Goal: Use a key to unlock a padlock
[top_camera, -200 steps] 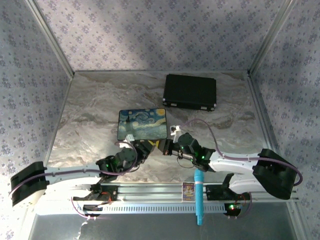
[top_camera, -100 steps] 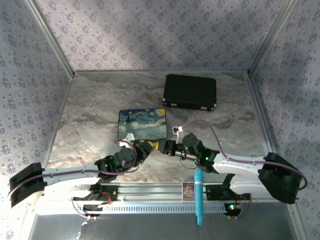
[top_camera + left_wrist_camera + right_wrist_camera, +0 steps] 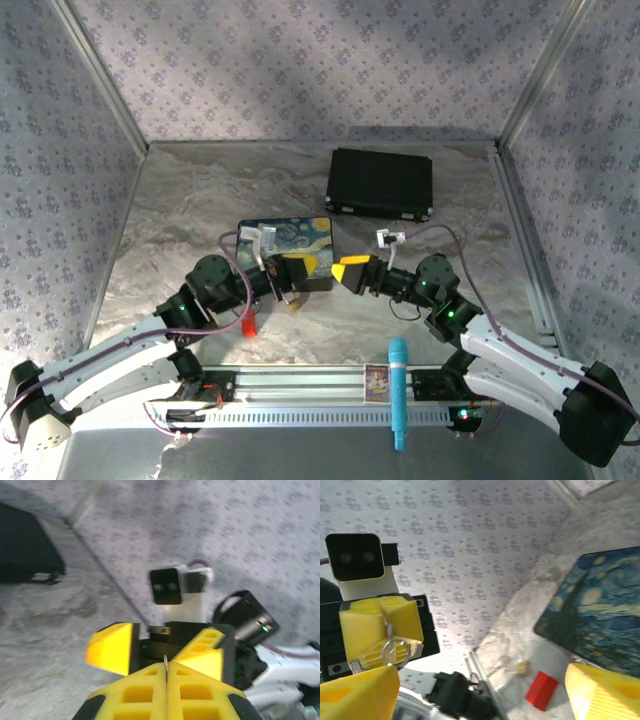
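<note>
Two black-and-white robot arms, left (image 3: 120,350) and right (image 3: 515,358), share a marble-patterned table (image 3: 180,220) with one flat black rectangular case (image 3: 380,183), one blue-and-yellow painted box (image 3: 300,237), one red block (image 3: 542,690), one small yellowish piece (image 3: 522,667), one thin silvery metal key (image 3: 396,652) and, at its near edge, one light-blue cylinder (image 3: 397,390).

- White tapered shells between bulky black joint housings along the left arm (image 3: 110,360).
- Same white-and-black build on the right arm (image 3: 520,360), with a small green light (image 3: 264,628) glowing on a round black housing.
- Thin pale-purple cable (image 3: 445,230) arching off the wrist.
- Blocky yellow fingers on the left claw (image 3: 315,268), moulded with square pockets, on a black carrier.
- Matching yellow wedge fingers on the right claw (image 3: 345,272).
- Boxy wrist camera (image 3: 356,557) above each claw: black face, two small lenses, white bracket.
</note>
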